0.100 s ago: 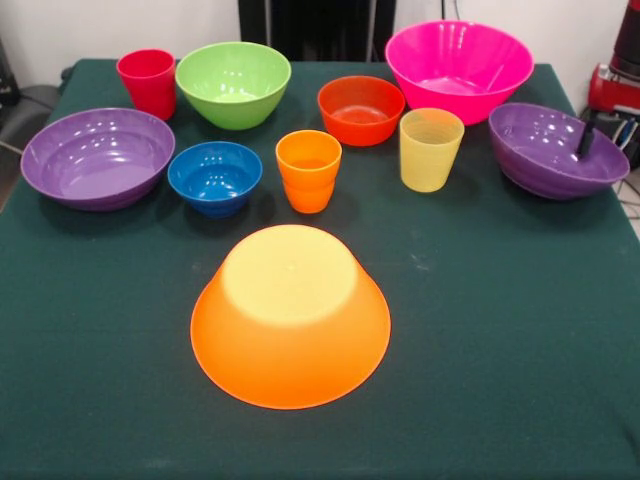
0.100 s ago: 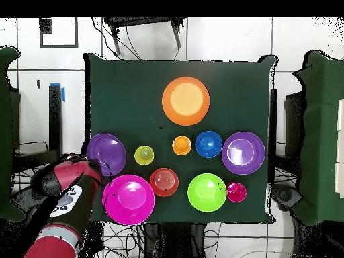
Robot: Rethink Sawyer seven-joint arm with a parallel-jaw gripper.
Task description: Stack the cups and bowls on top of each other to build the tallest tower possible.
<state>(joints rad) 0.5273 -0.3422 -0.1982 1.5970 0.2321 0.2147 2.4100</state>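
The big yellow-orange bowl [image 1: 290,315] [image 2: 185,101] lies upside down, alone at the front middle. Behind it, all upright and apart, stand the blue bowl [image 1: 214,177], orange cup [image 1: 308,170] and yellow cup [image 1: 431,149]. One purple bowl [image 1: 98,157] flanks this row on the left and another [image 1: 556,150] [image 2: 106,153] on the right. Further back are the red cup [image 1: 147,82], green bowl [image 1: 233,84], orange-red bowl [image 1: 361,108] and pink bowl [image 1: 459,68]. No tower stands. My gripper [image 1: 586,138] shows as a dark tip inside the right purple bowl.
The red arm [image 2: 67,181] reaches in from the table's corner beside the pink bowl [image 2: 127,199]; part of it shows at the right edge of the front view [image 1: 612,88]. The dark green cloth [image 1: 500,350] covers the table.
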